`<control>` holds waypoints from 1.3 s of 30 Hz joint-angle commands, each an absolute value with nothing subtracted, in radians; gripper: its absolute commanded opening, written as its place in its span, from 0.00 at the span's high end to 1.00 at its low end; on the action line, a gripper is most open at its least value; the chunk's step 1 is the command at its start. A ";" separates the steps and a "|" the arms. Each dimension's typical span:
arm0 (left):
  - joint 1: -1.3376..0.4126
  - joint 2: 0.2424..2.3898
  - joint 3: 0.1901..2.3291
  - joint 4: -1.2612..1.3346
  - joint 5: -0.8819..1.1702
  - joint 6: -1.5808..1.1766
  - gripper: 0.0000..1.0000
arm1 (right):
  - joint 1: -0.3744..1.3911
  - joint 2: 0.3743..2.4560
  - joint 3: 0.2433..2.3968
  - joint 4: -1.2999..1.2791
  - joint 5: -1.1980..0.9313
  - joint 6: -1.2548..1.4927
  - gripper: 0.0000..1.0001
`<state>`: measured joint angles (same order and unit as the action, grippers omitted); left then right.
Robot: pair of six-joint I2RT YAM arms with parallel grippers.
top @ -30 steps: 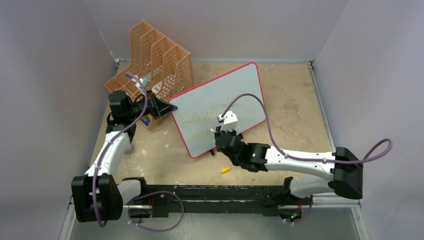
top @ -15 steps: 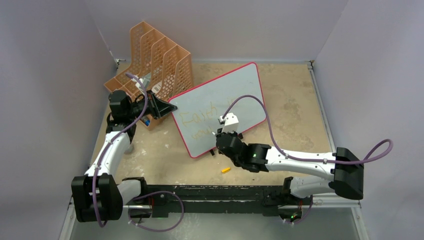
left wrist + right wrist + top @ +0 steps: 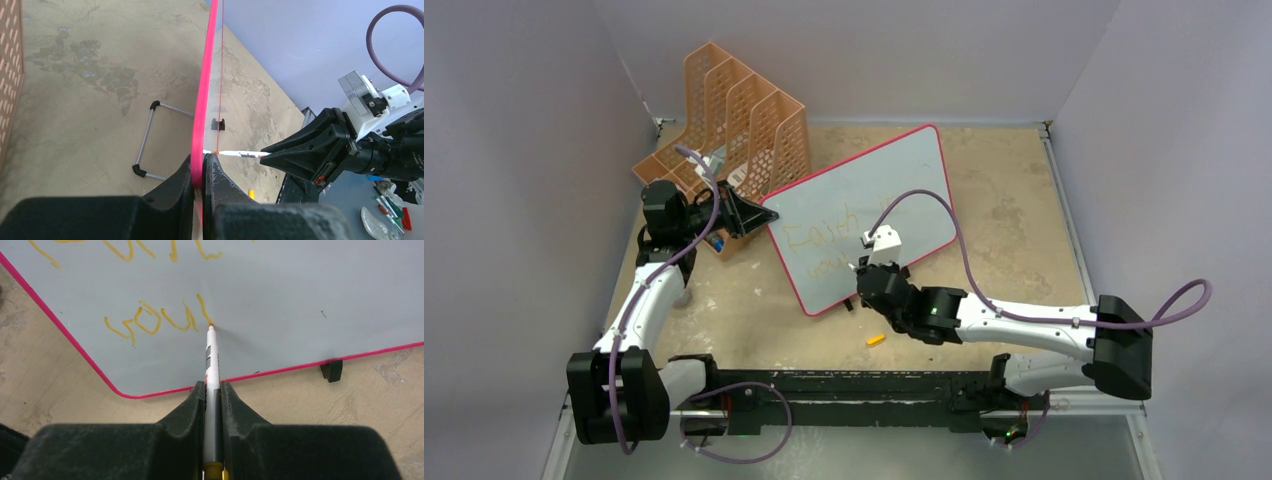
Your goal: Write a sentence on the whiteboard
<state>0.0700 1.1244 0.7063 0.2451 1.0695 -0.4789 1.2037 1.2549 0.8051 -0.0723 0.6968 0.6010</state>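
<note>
Whiteboard (image 3: pixel 864 190) standing on the surface (image 3: pixel 1014 210) near its middle, left fingers (image 3: pixel 175 186) clamping its frame, right fingers (image 3: pixel 186 410) gripping a marker (image 3: pixel 212 355), tip touching the lower line of the yellow sentence (image 3: pixel 204 310)

White links (image 3: pixel 1024 320), black joints (image 3: pixel 1121 358), purple cables (image 3: pixel 372 32); black left tool (image 3: pixel 201 160), right tool (image 3: pixel 213 386).

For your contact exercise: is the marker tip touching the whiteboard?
Touching. The left wrist view shows the marker tip meeting the whiteboard without a gap.

Even soft light, sharp pics, no glare
</note>
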 commanded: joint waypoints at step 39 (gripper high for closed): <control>0.078 1.124 0.723 0.293 1.042 -0.402 1.00 | 1.162 1.253 0.844 0.053 0.753 0.532 1.00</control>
<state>0.0700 1.1255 0.7063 0.2451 1.0691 -0.4786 1.1854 1.2510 0.8078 0.0036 0.6991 0.5388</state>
